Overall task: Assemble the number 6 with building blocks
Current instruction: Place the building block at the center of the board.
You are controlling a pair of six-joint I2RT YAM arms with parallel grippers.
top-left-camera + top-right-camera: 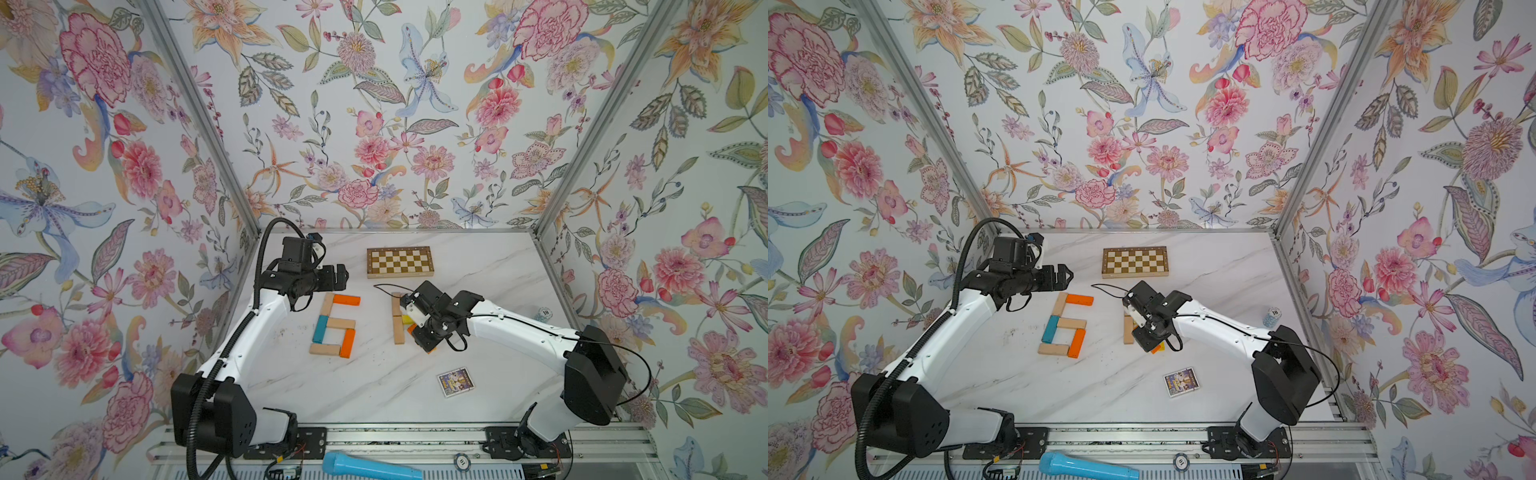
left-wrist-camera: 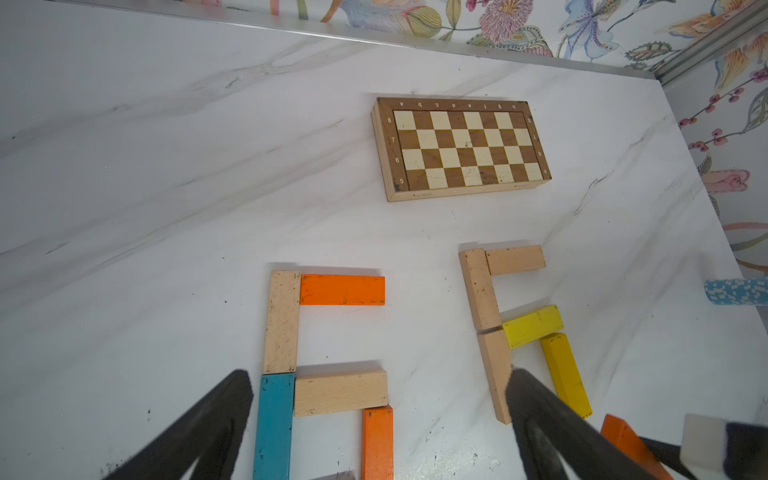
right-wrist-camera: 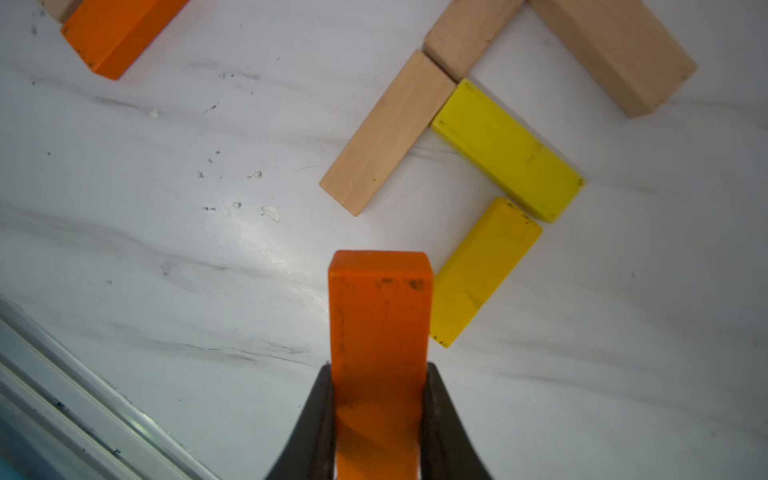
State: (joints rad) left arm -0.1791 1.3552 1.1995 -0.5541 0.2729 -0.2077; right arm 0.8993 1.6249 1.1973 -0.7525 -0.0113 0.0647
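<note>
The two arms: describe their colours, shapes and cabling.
Both arms share white tapered links and bulky black joint housings. The left arm carries a thick black corrugated hose along its side. The right arm has only thin black cables looping loose. The left gripper and right gripper have dark, tapering fingers.

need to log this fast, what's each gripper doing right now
left gripper: open, holding nothing
right gripper: shut on the orange block
</note>
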